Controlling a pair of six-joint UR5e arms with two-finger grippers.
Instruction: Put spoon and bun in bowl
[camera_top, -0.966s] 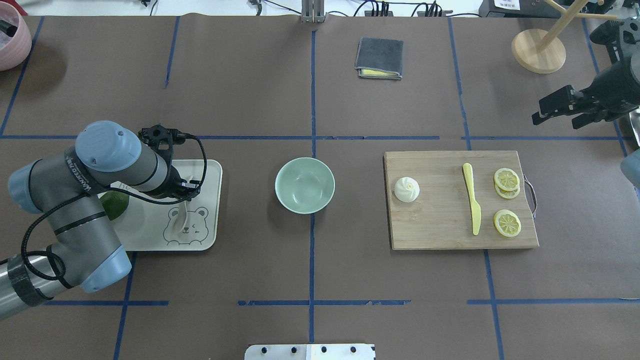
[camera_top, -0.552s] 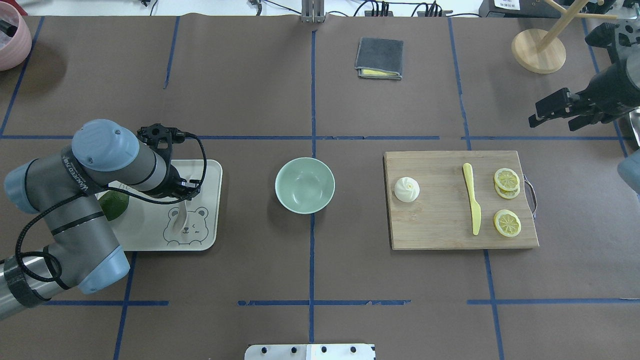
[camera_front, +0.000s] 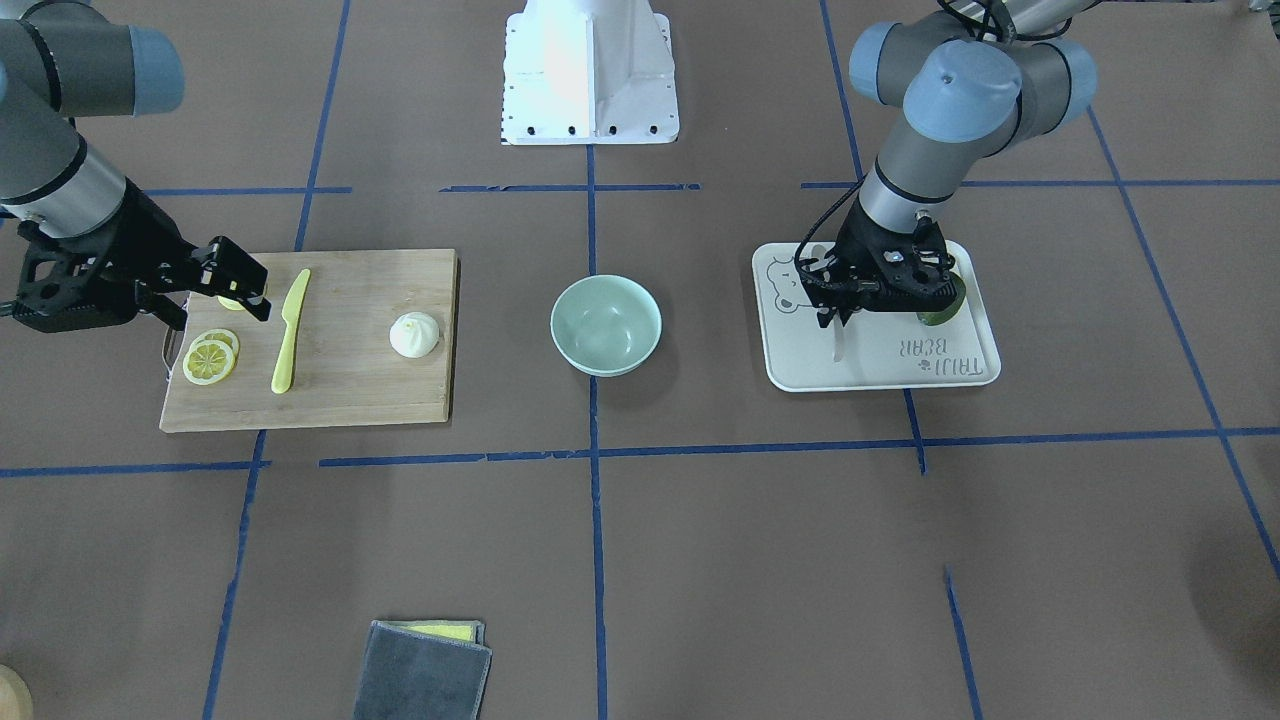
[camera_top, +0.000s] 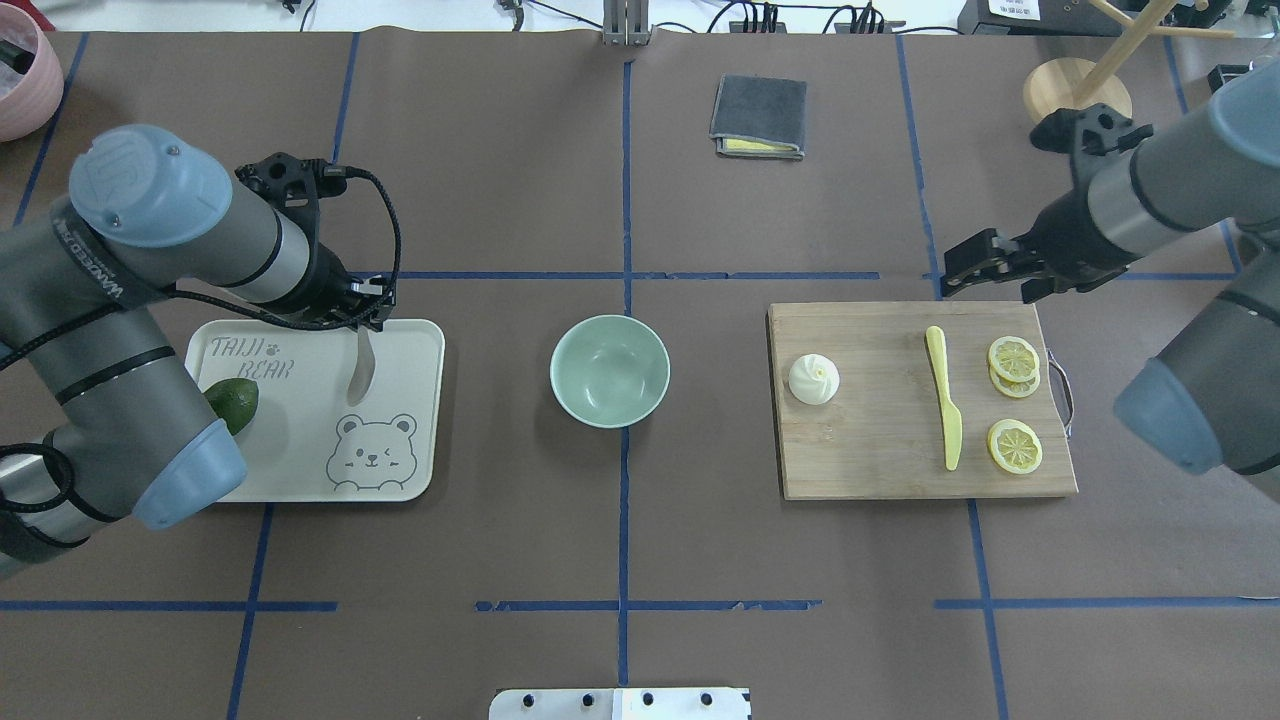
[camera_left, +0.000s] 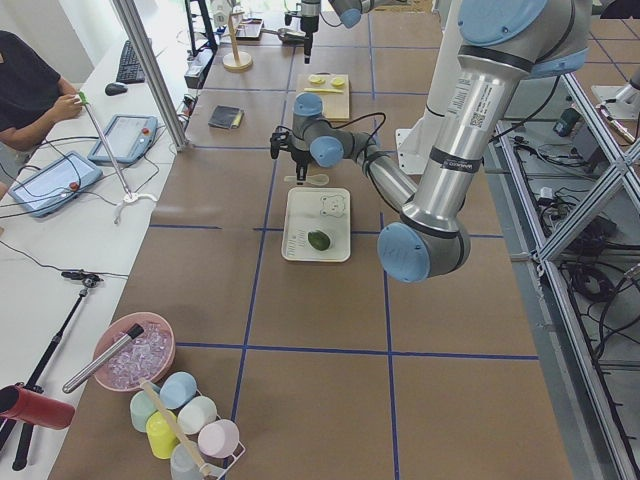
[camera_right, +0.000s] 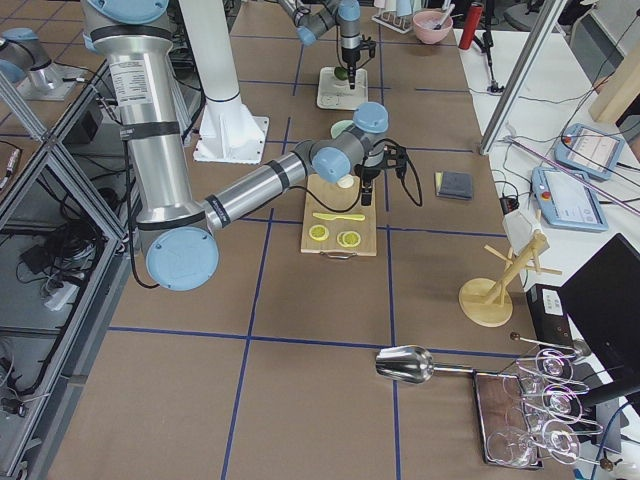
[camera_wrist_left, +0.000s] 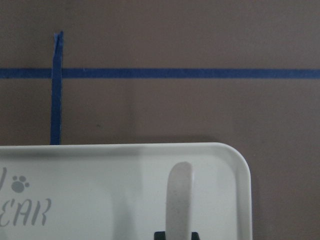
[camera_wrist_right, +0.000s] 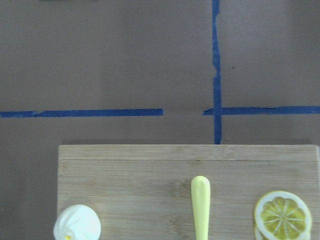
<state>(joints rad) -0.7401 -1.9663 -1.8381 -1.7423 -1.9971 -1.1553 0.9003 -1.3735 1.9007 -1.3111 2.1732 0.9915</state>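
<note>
The off-white spoon (camera_top: 362, 366) hangs from my left gripper (camera_top: 366, 318), which is shut on the middle of it and holds it above the bear-print tray (camera_top: 410, 470). In the left wrist view the spoon (camera_wrist_left: 180, 195) is seen over the tray, near its far edge. The mint-green bowl (camera_top: 610, 370) stands empty at the table's middle. The white bun (camera_top: 814, 379) sits on the left part of the wooden cutting board (camera_top: 880, 460). My right gripper (camera_top: 955, 272) is open and empty, above the board's far edge, right of the bun.
A dark green avocado (camera_top: 235, 400) lies on the tray. A yellow knife (camera_top: 945, 400) and lemon slices (camera_top: 1014, 445) lie on the board. A folded grey cloth (camera_top: 758, 115) and a wooden stand (camera_top: 1077, 100) are at the back.
My left gripper has risen and moved back with the spoon, lifting it off the tray's bear print. My right gripper has moved left to the board's far edge.
</note>
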